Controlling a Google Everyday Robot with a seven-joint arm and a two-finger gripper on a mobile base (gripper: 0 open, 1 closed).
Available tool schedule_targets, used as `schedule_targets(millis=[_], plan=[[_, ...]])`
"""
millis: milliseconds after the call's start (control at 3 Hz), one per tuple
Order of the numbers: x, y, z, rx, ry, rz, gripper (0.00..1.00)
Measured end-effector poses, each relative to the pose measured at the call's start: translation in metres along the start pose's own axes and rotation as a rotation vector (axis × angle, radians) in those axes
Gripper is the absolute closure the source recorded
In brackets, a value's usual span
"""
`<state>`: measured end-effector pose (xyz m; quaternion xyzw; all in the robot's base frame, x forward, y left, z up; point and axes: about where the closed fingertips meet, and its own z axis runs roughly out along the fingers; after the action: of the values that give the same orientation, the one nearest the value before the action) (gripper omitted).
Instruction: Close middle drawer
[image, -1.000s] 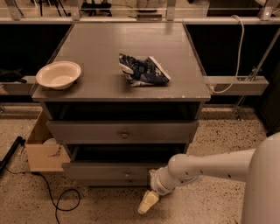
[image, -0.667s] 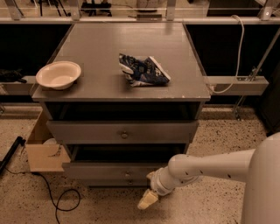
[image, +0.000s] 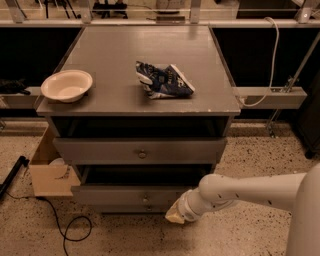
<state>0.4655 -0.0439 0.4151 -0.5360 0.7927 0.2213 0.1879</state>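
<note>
Camera view looked down on the front of the grey table (image: 125, 65). Its middle drawer (image: 115, 194) stood pulled out, below the top drawer (image: 100, 150), which was also out. The gripper (image: 175, 216) hung low at the table's front, right of the middle drawer's knob (image: 146, 200); whether it was spread or closed I could not tell. A white bowl (image: 66, 85) and a crumpled blue bag (image: 162, 80) lay on the table.

Overall: dim, warm-toned.
Cabinet top (image: 125, 60): faint sheen from overhead.
Shadows: black under that top and behind.
Gripper (image: 175, 216): pale, low, near the speckled floor (image: 125, 240).
</note>
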Motion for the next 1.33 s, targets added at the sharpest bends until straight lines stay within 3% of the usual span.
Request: schedule_targets(millis=[333, 667, 1000, 1333], plan=[[-0.011, -0.026, -0.006, 0.021, 0.001, -0.001, 1.0], [-0.008, -0.075, -0.018, 0.035, -0.027, 0.037, 1.0], [-0.008, -0.075, -0.018, 0.035, -0.027, 0.037, 1.0], [-0.008, -0.075, -0.018, 0.035, -0.027, 0.037, 0.81]])
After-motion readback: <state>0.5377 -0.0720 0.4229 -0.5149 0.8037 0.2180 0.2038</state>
